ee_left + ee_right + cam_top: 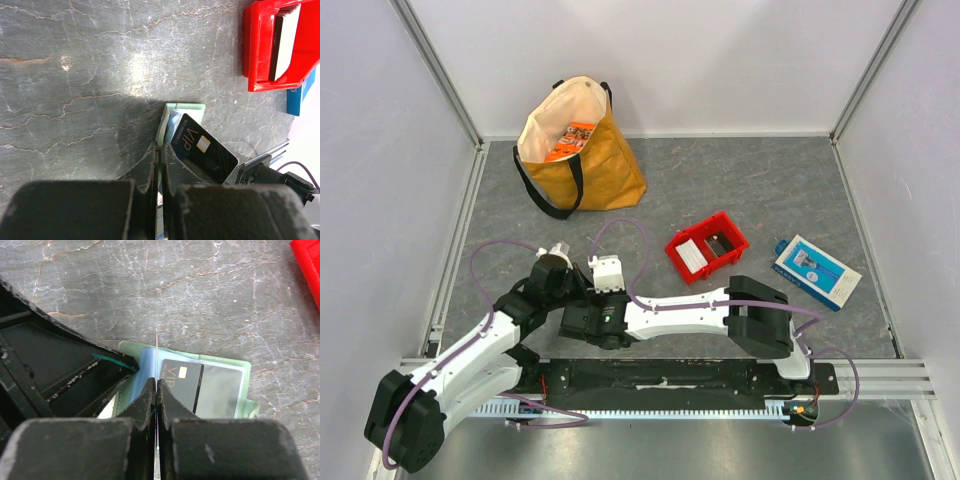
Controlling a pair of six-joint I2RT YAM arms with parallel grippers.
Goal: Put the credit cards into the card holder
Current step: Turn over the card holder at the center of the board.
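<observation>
**A:** Where is the card holder?

**B:** On the grey bench (720, 180), towards the front and left of centre. From above, the two wrists meet over it and hide it. The wrist views show it plainly: the pale-green card holder (225, 382) lies opened with its clear pockets facing up.

**A:** What have the left fingers got?

**B:** The left fingers (145, 167) are clenched on the holder's green edge, at the end nearest that wrist. In the right wrist view they come in from the left and pinch that same end.

**A:** And the right ones?

**B:** The right fingers (142, 400) are pressed together on a whitish card (157, 347). It shows edge-on, only a thin pale line sticking out past the tips, over a light-blue part of the holder. Whether it sits in a pocket I cannot tell.

**A:** Any other card?

**B:** A dark card (181, 382) marked "VIP" with a small gold chip sits at the holder, just right of the right fingers and beside a clear pocket. Whether it lies flat I cannot tell.

**A:** What else is on the bench?

**B:** A red bin (677, 255) stands apart from the holder, with a white-faced thing and a dark one inside. A blue-and-white box (817, 271) lies to its right. At the back left an ochre tote bag (590, 170) stands with its mouth open — something orange shows inside.
</observation>
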